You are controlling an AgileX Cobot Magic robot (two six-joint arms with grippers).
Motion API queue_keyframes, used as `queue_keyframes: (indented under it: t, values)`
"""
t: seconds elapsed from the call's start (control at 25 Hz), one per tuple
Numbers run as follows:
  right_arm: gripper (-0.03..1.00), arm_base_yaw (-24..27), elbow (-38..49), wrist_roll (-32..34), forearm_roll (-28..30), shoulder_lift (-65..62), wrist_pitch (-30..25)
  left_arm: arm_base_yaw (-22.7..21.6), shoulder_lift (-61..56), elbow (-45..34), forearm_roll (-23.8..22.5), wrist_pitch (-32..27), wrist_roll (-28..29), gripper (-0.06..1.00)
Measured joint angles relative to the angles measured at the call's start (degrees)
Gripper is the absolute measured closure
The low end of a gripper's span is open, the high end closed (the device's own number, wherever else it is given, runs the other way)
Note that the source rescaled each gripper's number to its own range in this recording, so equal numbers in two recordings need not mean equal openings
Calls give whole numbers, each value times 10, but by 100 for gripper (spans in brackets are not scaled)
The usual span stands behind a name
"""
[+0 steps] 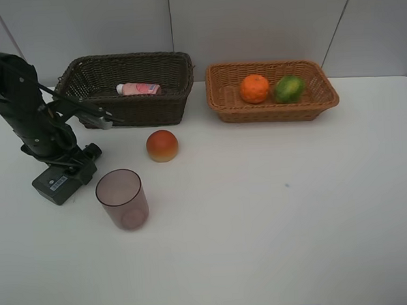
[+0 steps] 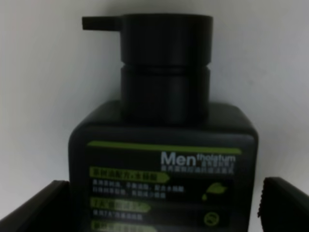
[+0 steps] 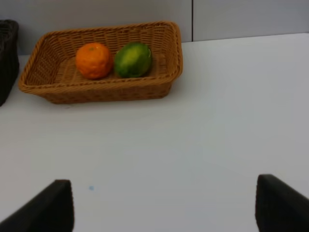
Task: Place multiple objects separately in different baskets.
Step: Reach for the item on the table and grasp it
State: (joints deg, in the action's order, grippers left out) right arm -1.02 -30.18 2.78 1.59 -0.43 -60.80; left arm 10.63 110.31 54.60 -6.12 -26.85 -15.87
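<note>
Bottle, dark with a black cap, sits near the counter's left edge between the spread fingers of the left end effector, not yet clamped. Next move, I judge: close, lift, carry to the dark basket. Right end effector is apart, empty.

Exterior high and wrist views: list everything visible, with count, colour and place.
table: one, white, under everything
dark basket: one, dark brown, back left
tan basket: one, orange-tan, back right
pink bottle: one, pink, white cap, lying in dark basket
tangerine: one, orange, in tan basket
green fruit: one, green, in tan basket beside tangerine
peach-like fruit: one, red-orange, on table before dark basket
cup: one, translucent pink, upright on table
dark bottle: one, dark green, black cap, between left tool's fingers
left tool: black, open, flanking dark bottle
right tool: black, open, holding nothing
</note>
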Motion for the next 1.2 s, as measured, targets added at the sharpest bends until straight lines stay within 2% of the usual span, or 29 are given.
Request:
queue_keyframes:
  t: [0.72, 0.8, 0.92, 1.2]
  values:
    - [22, 0, 0, 0, 0, 0, 0, -7, 26, 2, 13, 9, -2, -4]
    - [22, 0, 0, 0, 0, 0, 0, -7, 26, 2, 13, 9, -2, -1]
    - [22, 0, 0, 0, 0, 0, 0, -7, 26, 2, 18, 9, 1, 14]
    - [22, 0, 0, 0, 0, 0, 0, -7, 26, 2, 17, 10, 24, 14]
